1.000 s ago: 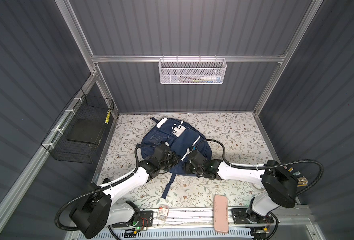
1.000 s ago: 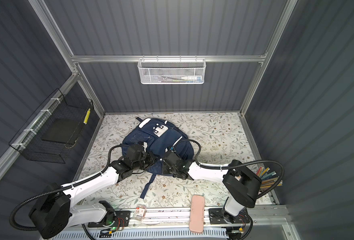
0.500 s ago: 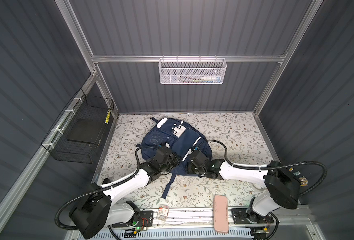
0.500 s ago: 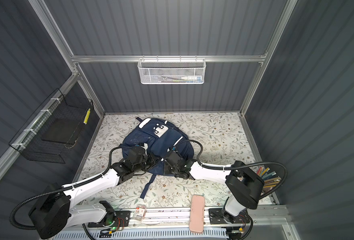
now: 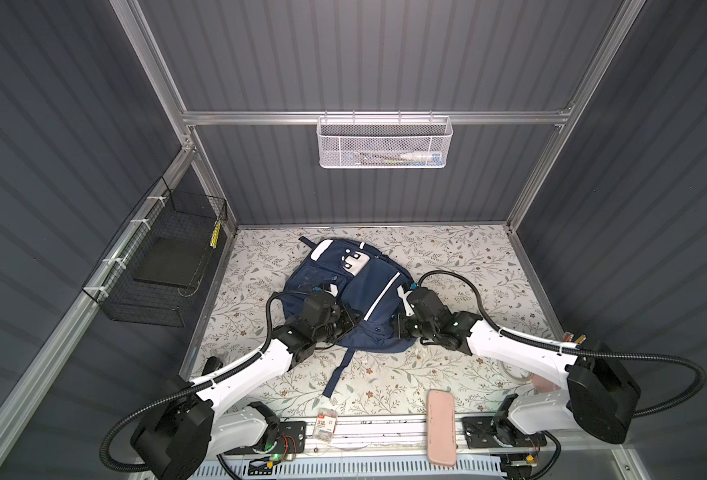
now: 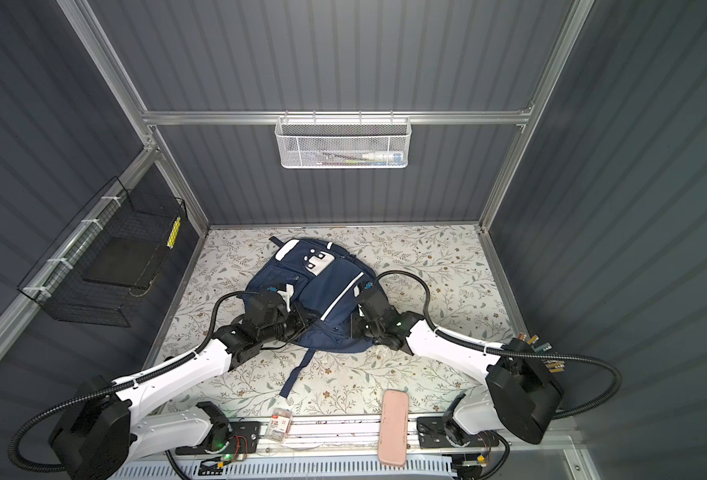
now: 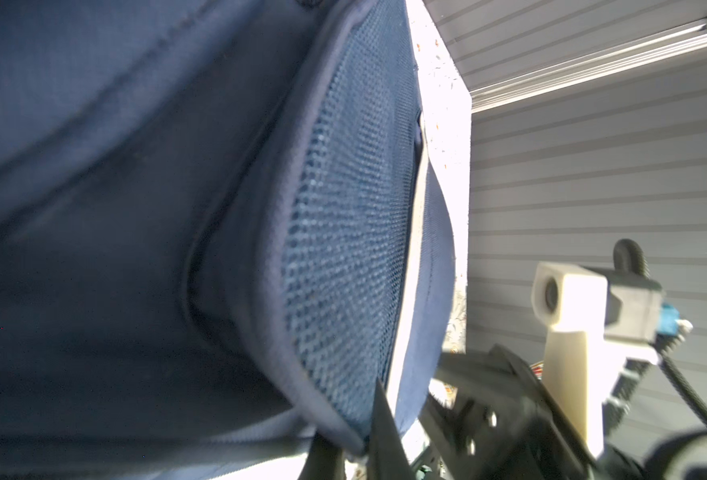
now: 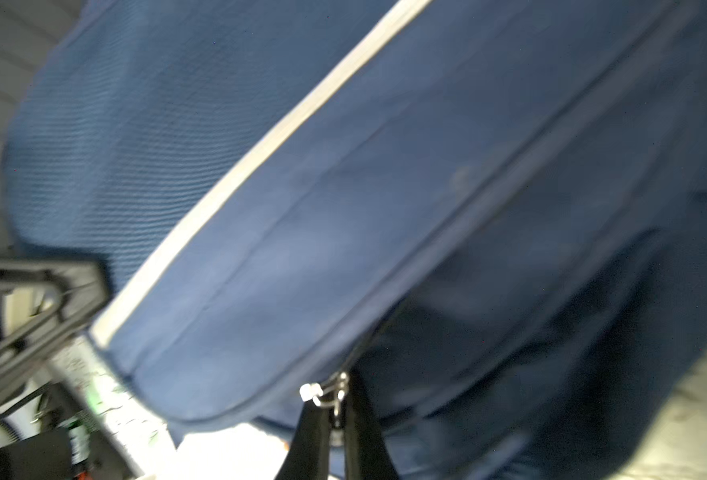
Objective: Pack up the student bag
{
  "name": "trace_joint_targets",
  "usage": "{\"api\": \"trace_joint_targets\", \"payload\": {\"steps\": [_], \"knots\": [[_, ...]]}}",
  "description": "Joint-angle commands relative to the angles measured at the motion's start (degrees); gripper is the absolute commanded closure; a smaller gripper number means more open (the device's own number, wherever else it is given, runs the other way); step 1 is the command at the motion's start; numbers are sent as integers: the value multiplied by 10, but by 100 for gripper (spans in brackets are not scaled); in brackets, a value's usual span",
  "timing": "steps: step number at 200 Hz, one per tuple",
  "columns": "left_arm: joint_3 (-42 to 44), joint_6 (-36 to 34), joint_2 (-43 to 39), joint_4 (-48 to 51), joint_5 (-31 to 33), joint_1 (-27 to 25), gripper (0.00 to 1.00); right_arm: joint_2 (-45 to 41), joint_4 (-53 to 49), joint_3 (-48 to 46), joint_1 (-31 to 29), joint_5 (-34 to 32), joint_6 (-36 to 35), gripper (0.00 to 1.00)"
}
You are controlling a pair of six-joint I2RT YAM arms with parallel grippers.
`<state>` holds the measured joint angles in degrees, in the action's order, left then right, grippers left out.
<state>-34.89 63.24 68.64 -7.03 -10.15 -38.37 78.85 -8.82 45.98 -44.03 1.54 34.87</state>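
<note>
Right gripper [image 8: 335, 401]: pressed together on the metal zip pull [image 8: 322, 392] at my fingertips.
Left gripper [image 7: 356, 440]: pinching the student bag [image 5: 364, 291] by its piped seam [image 7: 279, 291], beside the mesh pocket [image 7: 343, 249].
Bag: flat on the table [image 5: 468, 266], just ahead of both grippers.
Method: I'd tension the seam with my left and draw the pull along the zip line, low and steady.
Risk: the pull slipping out, or fabric bunching.

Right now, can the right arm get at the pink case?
Probably not yet: the right claw is shut on the student bag's zip pull, though the pink case lies uncovered by that arm's base.
</note>
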Motion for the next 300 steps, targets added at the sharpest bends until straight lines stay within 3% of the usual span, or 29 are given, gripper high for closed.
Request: {"api": "trace_joint_targets", "payload": {"steps": [1, 58, 95, 116, 143, 167, 189, 207, 235, 266, 279, 300], "knots": [[28, 11, 9, -43, -23, 9, 100, -8, -91, 15, 36, -87, -52, 100], [22, -23, -51, 55, 11, 9, 100, 77, -47, 76, 182, -50, -166, 100], [45, -25, -80, 78, 27, 14, 100, 139, -66, 146, 222, -29, -199, 100], [46, -61, -87, 100, 27, 50, 100, 111, -86, 129, 218, -10, -190, 100], [-9, -155, -59, 156, 47, 122, 100, 33, -101, 48, 177, 5, -155, 100], [-65, -203, 3, 149, 39, 169, 91, -6, -131, 8, 91, -4, -120, 100], [-108, -222, 54, 136, 27, 194, 68, -7, -118, 0, -6, 7, -73, 100], [-127, -240, 41, 173, 42, 195, 52, 23, -80, 34, -66, 25, -45, 100], [-68, -203, -65, 225, 61, 195, 45, 116, -41, 139, -115, 36, -41, 100], [32, -92, -168, 208, -13, 186, 43, 192, -17, 228, -137, 58, -48, 100], [60, -43, -180, 174, -20, 164, 41, 209, -18, 248, -145, 58, -52, 100], [56, -37, -161, 142, 2, 141, 36, 213, -15, 243, -152, 57, -51, 100]]}}
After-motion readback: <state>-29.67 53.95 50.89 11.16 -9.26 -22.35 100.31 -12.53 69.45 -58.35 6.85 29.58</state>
